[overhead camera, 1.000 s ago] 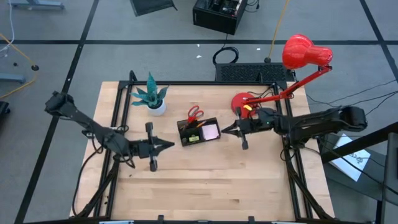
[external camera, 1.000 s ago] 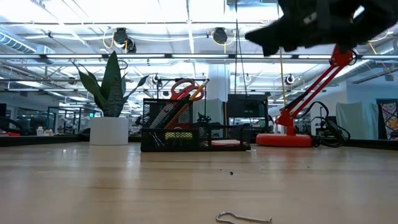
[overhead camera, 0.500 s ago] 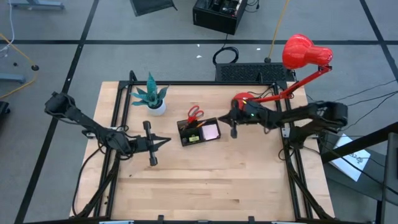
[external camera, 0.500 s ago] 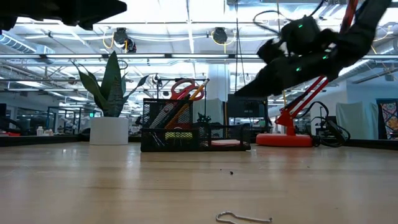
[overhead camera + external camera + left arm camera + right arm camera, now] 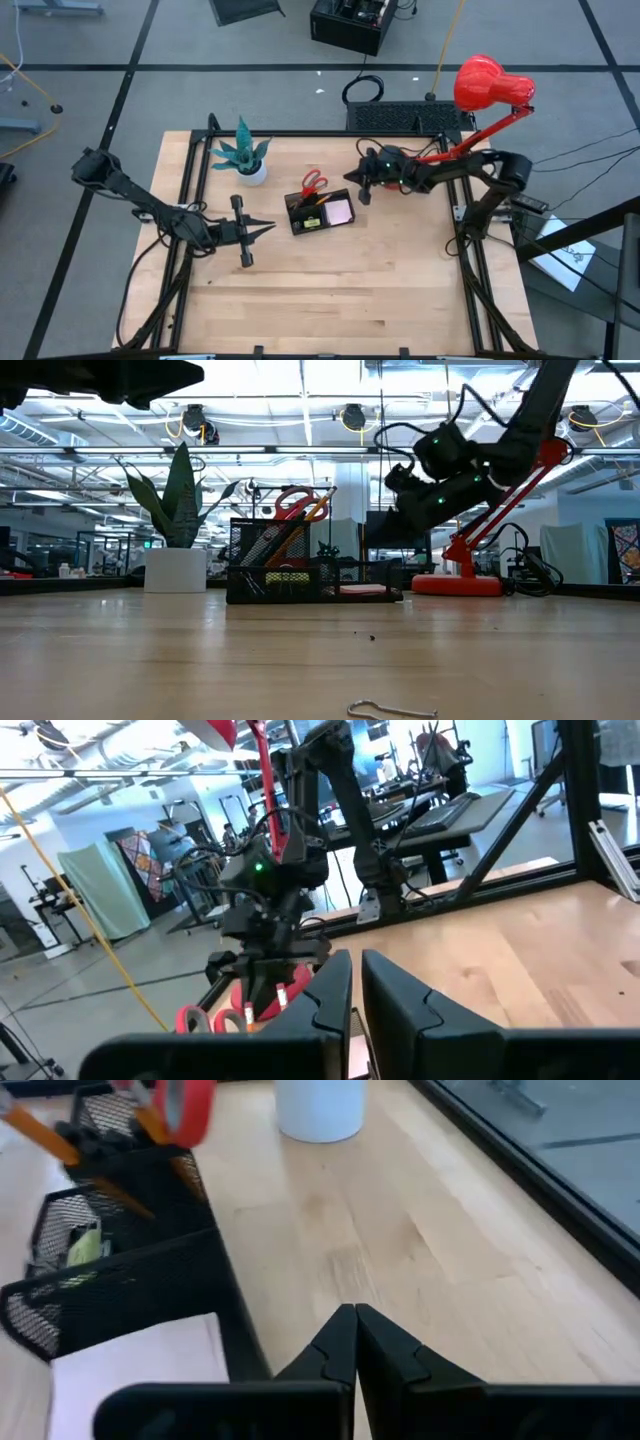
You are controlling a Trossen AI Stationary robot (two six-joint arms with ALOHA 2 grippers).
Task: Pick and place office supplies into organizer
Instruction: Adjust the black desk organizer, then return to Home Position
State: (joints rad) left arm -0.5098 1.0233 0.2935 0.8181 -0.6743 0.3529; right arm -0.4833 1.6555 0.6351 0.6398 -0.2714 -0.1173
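The black mesh organizer [image 5: 318, 212] stands mid-table and holds red-handled scissors [image 5: 312, 181], orange pencils [image 5: 38, 1132], a small yellow piece [image 5: 86, 1244] and a pale pink sticky-note pad [image 5: 339, 211]. My right gripper [image 5: 352, 187] is shut and empty. It hovers just off the organizer's far right corner, above the table, and also shows in the low view [image 5: 372, 542] and its own wrist view [image 5: 355, 1318]. My left gripper [image 5: 268, 229] is shut and empty. It waits left of the organizer and points toward it, with its fingers in the left wrist view [image 5: 355, 970].
A teal plant in a white pot [image 5: 245, 156] stands far left of the organizer. A red desk lamp [image 5: 480, 85] has its base [image 5: 390, 163] behind my right arm. A black keyboard [image 5: 410, 117] lies at the far edge. A small bent wire piece [image 5: 392, 710] lies near the front.
My right gripper has gone toward the table's far side and slightly left, from beside the organizer's right end to its far right corner, and has come lower. It has stayed shut. My left arm has shifted slightly, now showing at the low view's top.
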